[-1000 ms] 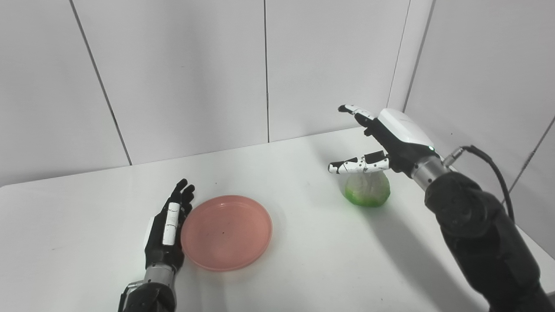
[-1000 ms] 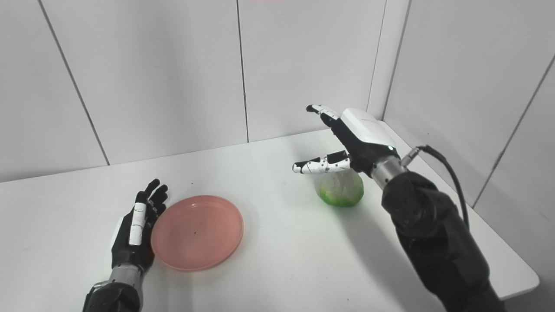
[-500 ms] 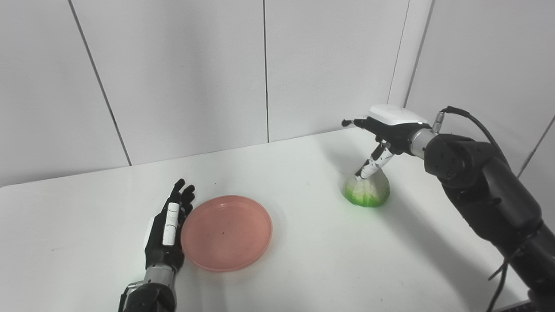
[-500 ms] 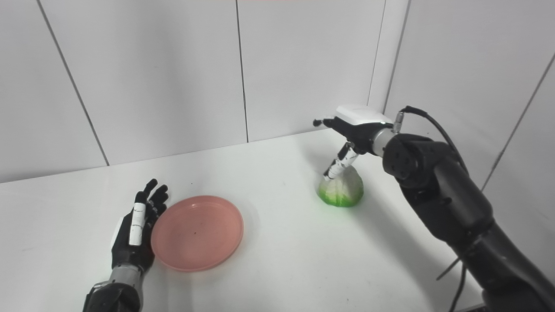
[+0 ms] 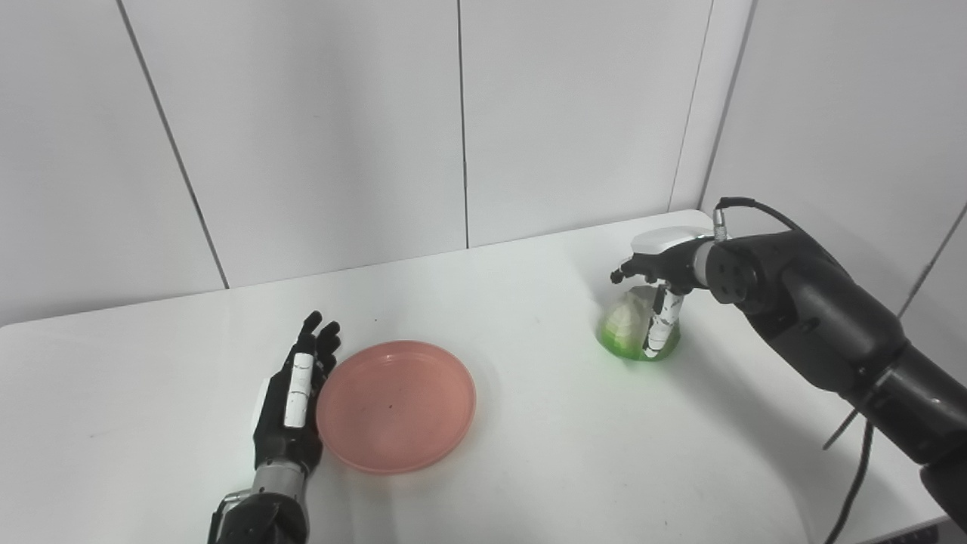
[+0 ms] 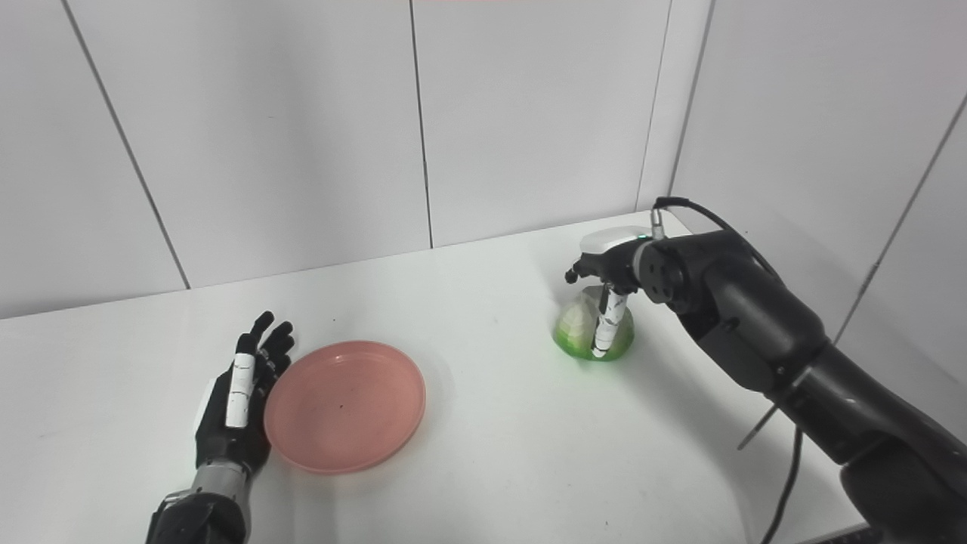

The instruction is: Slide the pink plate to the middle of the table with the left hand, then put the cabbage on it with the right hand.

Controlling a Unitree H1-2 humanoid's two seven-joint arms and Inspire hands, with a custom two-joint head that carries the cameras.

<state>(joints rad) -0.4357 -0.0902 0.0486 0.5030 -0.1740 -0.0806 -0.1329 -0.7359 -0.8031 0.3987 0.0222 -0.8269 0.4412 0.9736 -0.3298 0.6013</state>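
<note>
The pink plate [image 5: 396, 405] lies flat on the white table, left of the middle. My left hand [image 5: 295, 397] is open and turned on its edge, with its fingers against the plate's left rim. The green and white cabbage [image 5: 623, 329] stands on the table at the right. My right hand [image 5: 665, 264] is palm down right on top of it, fingers apart. One finger [image 5: 659, 325] hangs down the cabbage's front. The other fingers reach out over its top. The cabbage rests on the table.
The white table [image 5: 544, 453] ends at white wall panels at the back and right. Its front right edge is close under my right arm. A black cable [image 5: 850, 483] hangs from the right forearm.
My right hand has turned palm down and dropped from above the cabbage onto its top, with a finger now down its front. The left hand and the plate have not moved.
</note>
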